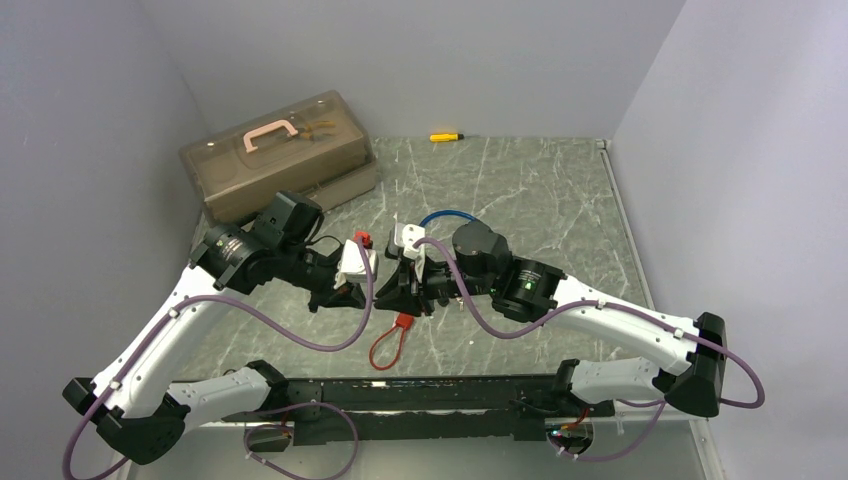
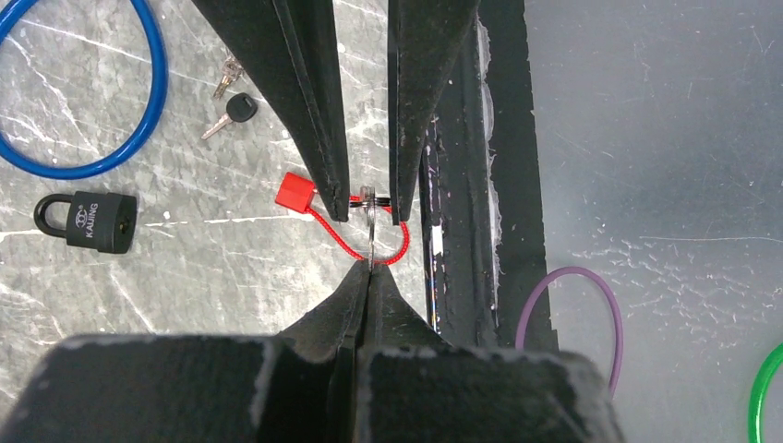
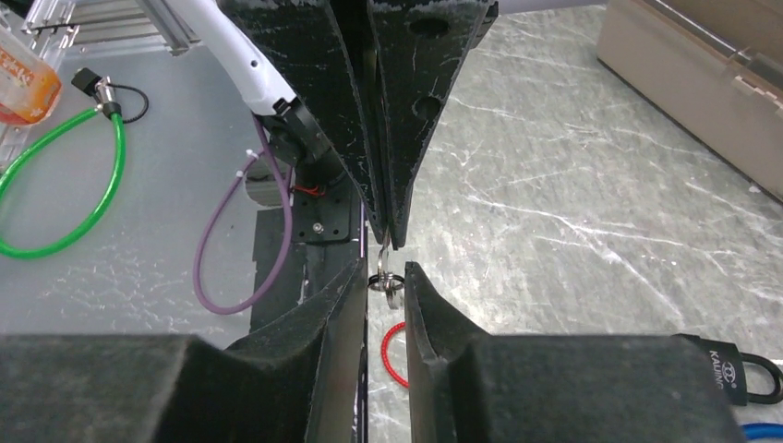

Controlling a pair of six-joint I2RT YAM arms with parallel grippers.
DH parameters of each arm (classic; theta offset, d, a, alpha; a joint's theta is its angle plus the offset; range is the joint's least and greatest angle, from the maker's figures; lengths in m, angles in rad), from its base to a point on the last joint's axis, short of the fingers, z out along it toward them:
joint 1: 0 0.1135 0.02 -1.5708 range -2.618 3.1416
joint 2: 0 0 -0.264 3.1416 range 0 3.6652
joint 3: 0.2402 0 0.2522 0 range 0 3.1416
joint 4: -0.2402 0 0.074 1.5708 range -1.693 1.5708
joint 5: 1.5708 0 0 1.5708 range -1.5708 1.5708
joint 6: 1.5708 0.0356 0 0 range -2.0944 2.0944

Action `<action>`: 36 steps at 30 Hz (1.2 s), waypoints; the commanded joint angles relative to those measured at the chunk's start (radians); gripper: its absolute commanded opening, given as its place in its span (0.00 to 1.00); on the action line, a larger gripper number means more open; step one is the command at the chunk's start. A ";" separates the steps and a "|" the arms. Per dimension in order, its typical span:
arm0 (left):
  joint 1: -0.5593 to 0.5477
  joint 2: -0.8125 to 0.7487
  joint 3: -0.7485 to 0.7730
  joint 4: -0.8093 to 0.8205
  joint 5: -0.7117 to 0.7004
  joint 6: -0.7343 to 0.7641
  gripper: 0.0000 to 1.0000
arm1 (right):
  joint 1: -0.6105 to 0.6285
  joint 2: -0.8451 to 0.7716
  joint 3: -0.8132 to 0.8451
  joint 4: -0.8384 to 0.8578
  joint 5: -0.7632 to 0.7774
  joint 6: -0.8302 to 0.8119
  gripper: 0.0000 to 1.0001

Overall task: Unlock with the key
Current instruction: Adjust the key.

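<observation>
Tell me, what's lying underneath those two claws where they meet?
A red cable lock lies on the table below them. The fingers hide part of its loop.

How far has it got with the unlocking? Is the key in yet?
Not yet. Done: the key ring is up in the air, pinched by the left fingers. In hand: the right fingers flank it too, seemingly for a handover. Still to do: no key is in a lock; the black padlock lies shut, the red cable lock sits below.
</observation>
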 commanded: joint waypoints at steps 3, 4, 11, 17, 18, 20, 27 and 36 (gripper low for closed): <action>-0.005 -0.003 0.026 0.006 0.018 -0.017 0.00 | 0.001 -0.010 -0.001 0.007 0.008 -0.014 0.16; -0.004 -0.003 0.027 0.008 0.019 -0.019 0.00 | 0.000 -0.012 -0.002 0.014 0.014 -0.014 0.10; -0.005 -0.005 0.019 0.006 0.023 -0.021 0.00 | 0.000 -0.036 -0.032 0.066 0.043 -0.015 0.00; -0.005 -0.005 0.016 0.010 0.023 -0.024 0.00 | 0.000 -0.049 -0.030 0.056 0.070 -0.012 0.39; -0.004 -0.005 0.017 0.009 0.024 -0.025 0.00 | 0.000 -0.058 -0.036 0.067 0.072 -0.010 0.42; -0.005 -0.005 0.017 0.009 0.022 -0.027 0.00 | 0.001 -0.071 -0.043 0.089 0.079 -0.010 0.45; -0.005 -0.008 0.013 0.007 0.019 -0.032 0.00 | 0.000 -0.050 -0.022 0.103 0.067 -0.017 0.44; -0.005 -0.009 0.011 0.012 0.016 -0.037 0.00 | 0.000 -0.010 -0.004 0.106 0.020 -0.018 0.32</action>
